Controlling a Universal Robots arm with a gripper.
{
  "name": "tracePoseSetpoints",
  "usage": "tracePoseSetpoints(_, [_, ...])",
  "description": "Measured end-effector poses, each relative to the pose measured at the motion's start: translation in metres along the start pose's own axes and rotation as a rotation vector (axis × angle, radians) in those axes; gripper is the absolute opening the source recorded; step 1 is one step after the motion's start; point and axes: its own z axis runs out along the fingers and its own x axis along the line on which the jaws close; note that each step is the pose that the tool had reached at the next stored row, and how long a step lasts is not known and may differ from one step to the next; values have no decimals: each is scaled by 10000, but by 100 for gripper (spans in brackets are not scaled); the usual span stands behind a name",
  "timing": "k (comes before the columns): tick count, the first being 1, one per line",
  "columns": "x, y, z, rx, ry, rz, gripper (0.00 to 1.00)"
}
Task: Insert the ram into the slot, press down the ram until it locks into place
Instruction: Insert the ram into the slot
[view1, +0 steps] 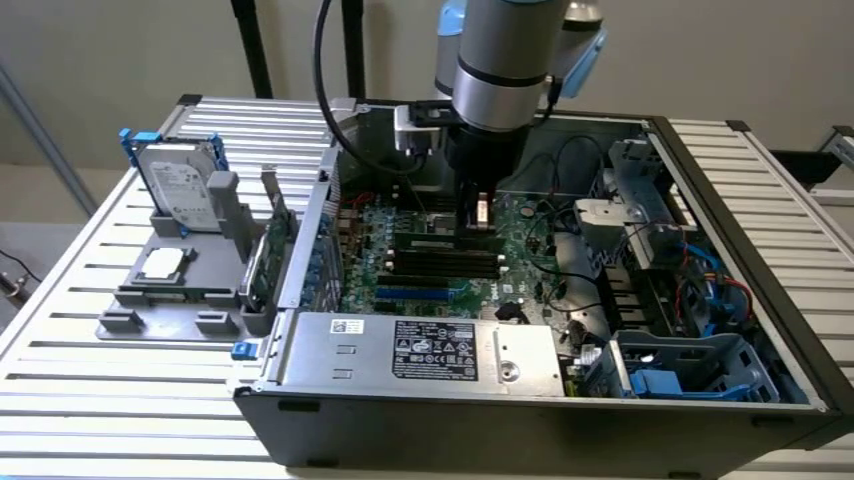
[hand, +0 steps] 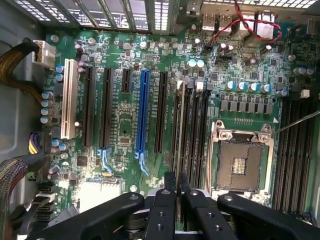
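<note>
Step in hand: seating the ram (view1: 441, 241) in the slot (hand: 176, 125). Judged partly done, lock not confirmed.
Ram position: on edge along the slot, which is the one of four parallel black memory sockets on the blue socket's (hand: 144, 112) side. From the wrist it reads edge-on, as a thin pale line.
Tool state: the tool (hand: 177, 186) has its fingers drawn close together. The ram's top edge runs into the narrow gap between them, so it looks clamped on the stick.
Ram vs tool: the tool sits over the ram's end toward the exterior view's right. The rest of the stick runs out toward the exterior view's left, unsupported.
End clips: too small to tell whether latched.
Technique: keep the stick upright and in line with the slot. Push straight down, no twist. Loading one end can tip the stick, so watch for the far end riding high.
Hazard: neighbouring slots (hand: 196, 130) lie just beside, and the CPU socket (hand: 242, 162) is near. Sideways drift would foul them.
</note>
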Motion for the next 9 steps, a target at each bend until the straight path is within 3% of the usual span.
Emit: tracePoseSetpoints(9, [1, -5, 142, -1, 18, 3, 13])
